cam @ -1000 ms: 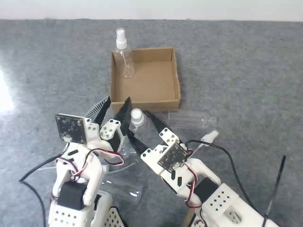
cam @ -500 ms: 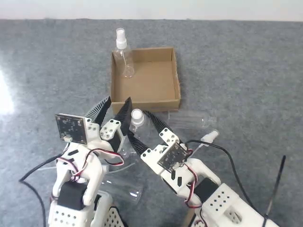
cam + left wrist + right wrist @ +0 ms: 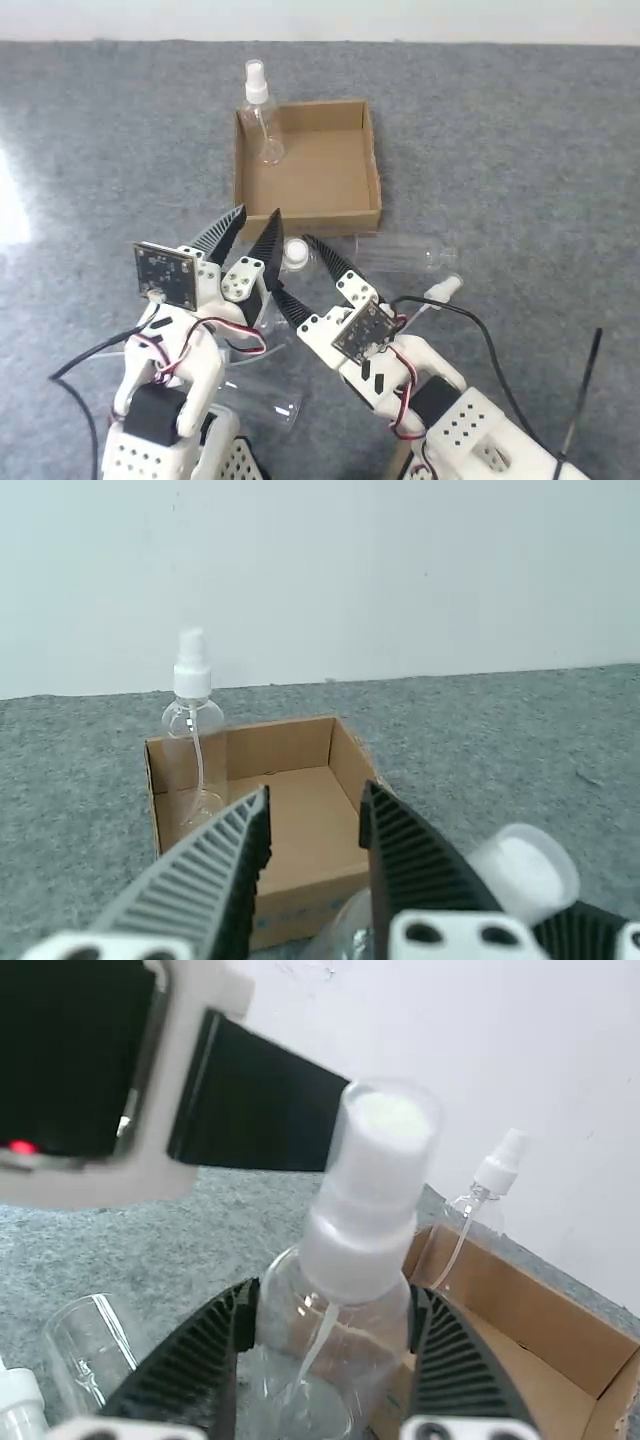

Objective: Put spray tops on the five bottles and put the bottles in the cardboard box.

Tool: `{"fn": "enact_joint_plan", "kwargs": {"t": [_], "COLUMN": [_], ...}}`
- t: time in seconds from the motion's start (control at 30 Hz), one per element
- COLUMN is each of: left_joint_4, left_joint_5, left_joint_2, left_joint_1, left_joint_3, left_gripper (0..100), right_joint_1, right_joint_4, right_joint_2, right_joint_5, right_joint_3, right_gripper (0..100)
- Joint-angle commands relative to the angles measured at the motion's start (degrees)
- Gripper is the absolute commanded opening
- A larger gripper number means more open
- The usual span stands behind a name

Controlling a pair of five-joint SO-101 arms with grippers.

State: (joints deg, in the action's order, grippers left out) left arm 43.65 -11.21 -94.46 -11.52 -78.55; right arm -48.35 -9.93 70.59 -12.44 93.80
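Bottles: clear plastic, round-shouldered, with a white spray top and a thin dip tube inside where one is fitted. Your listing, left to right:

1. Left gripper (image 3: 257, 212) (image 3: 315, 792): near the box's near-left corner, jaws part open with nothing between them. Its right-hand finger stands just beside the held bottle's cap.
2. Lying bottle (image 3: 268, 400): on its side on the grey table (image 3: 520, 150), near the base of the left arm.
3. Cardboard box (image 3: 372, 170) (image 3: 300, 745): shallow, square and open-topped, at the far middle of the table. You have one item in it, a topped bottle (image 3: 262, 120) (image 3: 192, 720) standing upright in the far-left corner. Its spray head rises above the wall.
4. Held bottle (image 3: 293, 255) (image 3: 340, 1330): upright, with the white top seated on the neck, between the two arms and just near of the box's near wall. You cannot tell whether its base touches the table.
5. Right gripper (image 3: 291, 265) (image 3: 332, 1300): jaws closed narrow around the held bottle's body, one finger pressing on each side below the shoulder.
6. Second lying bottle (image 3: 400, 255): on its side, right of the right gripper and beside the box's near-right corner.
7. Loose spray top (image 3: 445, 288): white, on the table just near of that bottle.
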Motion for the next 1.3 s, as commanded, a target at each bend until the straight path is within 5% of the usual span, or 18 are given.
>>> {"fn": "enact_joint_plan", "kwargs": {"t": [0.0,0.9,1.27], "left_joint_4": [0.8,0.8,8.6], "left_joint_5": [0.5,0.8,0.8], "left_joint_2": [-0.2,-0.3,-0.3], "left_joint_1": [-0.6,23.9,31.8], "left_joint_3": [0.4,6.8,4.8], "left_gripper": [13,13,13], "right_joint_1": [-0.7,1.2,1.2], "right_joint_4": [-1.1,-1.0,-0.9], "right_joint_2": [1.7,1.4,1.2], "right_joint_5": [-0.1,-0.1,-0.1], "right_joint_3": [-1.8,-1.7,-1.7], "right_gripper": [9.1,9.1,9.1]}}
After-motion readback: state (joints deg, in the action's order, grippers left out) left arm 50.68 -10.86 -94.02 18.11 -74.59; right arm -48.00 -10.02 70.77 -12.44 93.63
